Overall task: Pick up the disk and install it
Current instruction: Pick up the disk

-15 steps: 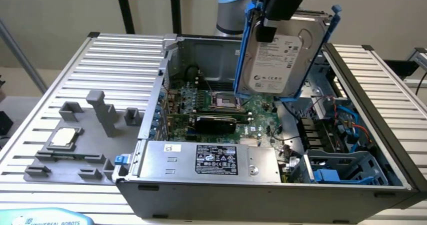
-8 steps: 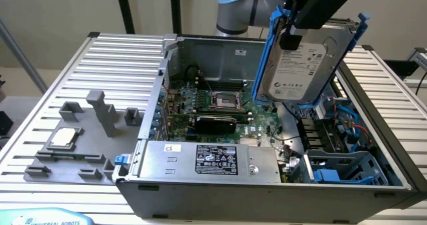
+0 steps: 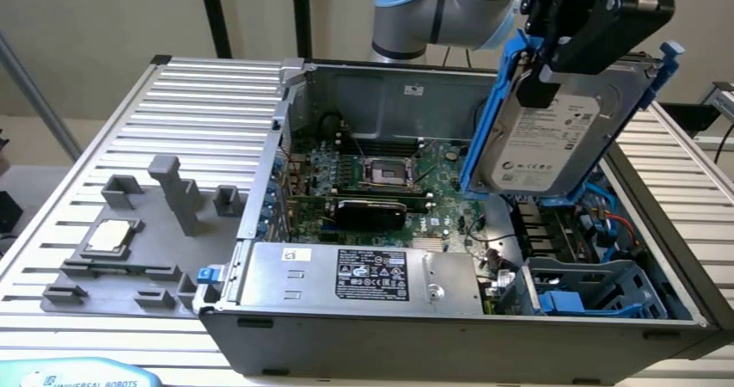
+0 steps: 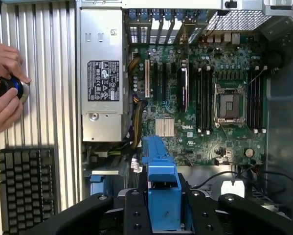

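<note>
Black fingers (image 4: 136, 215) clamped on the disk (image 3: 545, 142) by its blue frame (image 4: 163, 196), above the open computer case (image 3: 459, 335).
On the exterior view's left of the case, a grey fixture (image 3: 126, 262) with a small square chip (image 3: 112, 235) lies on the slatted table (image 3: 218, 86); inside the case sit the power supply (image 3: 287, 275) and motherboard (image 3: 390, 159); toward that view's right the disk hangs nearly upright over the case, label outward, the blue drive bay (image 3: 596, 288) lower down inside.

The disk (image 3: 548, 150) is showing dull silver-grey metal under a white paper label (image 3: 559, 129), and its frame (image 3: 491, 112) is gleaming as smooth blue plastic. The table (image 3: 195, 103) is looking like ribbed, satin metal; the computer case (image 3: 459, 348) is wearing matt grey paint
</note>
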Controlling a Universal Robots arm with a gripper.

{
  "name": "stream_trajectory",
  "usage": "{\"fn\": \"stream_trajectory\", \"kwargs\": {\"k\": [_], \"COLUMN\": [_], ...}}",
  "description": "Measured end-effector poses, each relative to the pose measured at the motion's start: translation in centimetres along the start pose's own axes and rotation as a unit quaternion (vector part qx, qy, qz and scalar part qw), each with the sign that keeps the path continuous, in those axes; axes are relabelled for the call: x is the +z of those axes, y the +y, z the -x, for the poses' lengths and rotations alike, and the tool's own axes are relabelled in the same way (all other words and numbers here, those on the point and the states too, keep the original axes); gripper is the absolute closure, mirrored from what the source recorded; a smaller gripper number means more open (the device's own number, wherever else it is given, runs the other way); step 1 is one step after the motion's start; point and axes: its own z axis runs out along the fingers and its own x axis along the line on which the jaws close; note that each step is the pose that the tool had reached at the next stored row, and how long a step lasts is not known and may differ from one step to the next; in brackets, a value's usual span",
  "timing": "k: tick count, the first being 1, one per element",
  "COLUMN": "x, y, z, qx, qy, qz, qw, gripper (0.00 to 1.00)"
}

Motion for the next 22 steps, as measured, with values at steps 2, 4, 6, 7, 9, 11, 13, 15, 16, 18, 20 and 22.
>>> {"fn": "stream_trajectory", "kwargs": {"k": [2,4,6,7,9,11,13,15,16,18,20,22], "x": [0.01,0.03,0.04,0.04,0.05,0.04,0.07,0.11,0.14,0.19,0.25,0.31], "y": [-0.33,-0.63,-0.95,-1.1,-1.4,-1.76,-2.3,-3.06,-3.51,-4.4,-5.29,-6.17], "z": [-0.8,-1.5,-2.3,-2.7,-3.5,-4.2,-4.7,-5.0,-5.1,-5.1,-5.1,-5.1], "qx": [0.0,0.0,0.0,0.0,0.0,0.0,0.0,0.0,0.0,0.0,0.0,0.0], "qy": [0.0001,0.0001,0.0001,0.0001,0.0001,0.0001,0.0001,0.0,0.0,-0.0001,-0.0001,-0.0001], "qz": [0.0,0.0,0.0,0.0,0.0,0.0,0.0,0.0,0.0,0.0,0.0,0.0], "qw": [1.0,1.0,1.0,1.0,1.0,1.0,1.0,1.0,1.0,1.0,1.0,1.0], "gripper": [0.67,0.67,0.67,0.67,0.67,0.67,0.67,0.67,0.67,0.67,0.67,0.67]}}
